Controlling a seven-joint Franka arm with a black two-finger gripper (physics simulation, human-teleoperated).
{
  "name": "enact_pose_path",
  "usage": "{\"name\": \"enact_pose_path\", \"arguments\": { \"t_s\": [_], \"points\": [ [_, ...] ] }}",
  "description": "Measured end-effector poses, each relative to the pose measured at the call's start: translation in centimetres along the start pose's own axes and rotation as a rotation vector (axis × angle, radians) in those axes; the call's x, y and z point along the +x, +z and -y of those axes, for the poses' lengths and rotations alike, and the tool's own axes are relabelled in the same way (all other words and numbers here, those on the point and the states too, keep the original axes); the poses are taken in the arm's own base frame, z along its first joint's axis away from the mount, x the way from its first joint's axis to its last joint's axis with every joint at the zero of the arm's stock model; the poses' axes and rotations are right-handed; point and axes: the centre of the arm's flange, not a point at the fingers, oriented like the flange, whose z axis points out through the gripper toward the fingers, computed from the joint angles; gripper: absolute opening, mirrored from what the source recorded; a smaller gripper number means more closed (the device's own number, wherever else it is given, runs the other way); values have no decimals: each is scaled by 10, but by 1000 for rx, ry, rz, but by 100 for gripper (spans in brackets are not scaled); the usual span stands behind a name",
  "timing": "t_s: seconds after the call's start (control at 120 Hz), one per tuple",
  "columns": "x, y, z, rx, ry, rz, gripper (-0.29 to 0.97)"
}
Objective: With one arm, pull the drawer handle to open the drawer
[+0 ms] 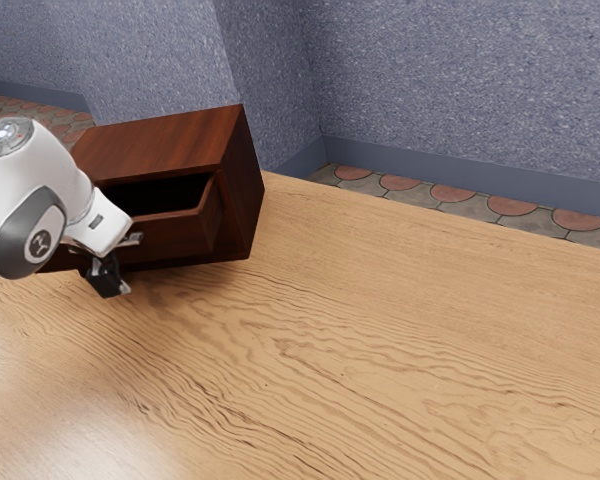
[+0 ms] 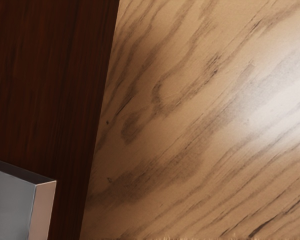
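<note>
A dark brown wooden cabinet stands on the table at the exterior view's left. Its drawer is pulled partway out, leaving a dark gap above the drawer's front. A small silver handle juts from that front. My black gripper hangs at the end of the white arm, right beside the handle and slightly below it, close to the tabletop. In the wrist view the dark drawer front lies just under my hand, with the silver handle as a grey block against it.
The light wooden tabletop stretches wide toward the exterior view's right and front. Behind the cabinet rise grey-blue walls over a tiled floor. My white arm's elbow bulks at the left edge.
</note>
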Motion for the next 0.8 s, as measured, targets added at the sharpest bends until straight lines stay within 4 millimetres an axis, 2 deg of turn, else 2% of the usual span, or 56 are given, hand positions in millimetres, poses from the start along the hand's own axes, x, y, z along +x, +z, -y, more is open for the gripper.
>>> {"name": "enact_pose_path", "arguments": {
  "t_s": [0.517, 0.8],
  "points": [
    [-13, -22, -33, -8, 4, -29, 55],
    [-19, -32, -46, -7, 13, -34, 55]
  ]
}}
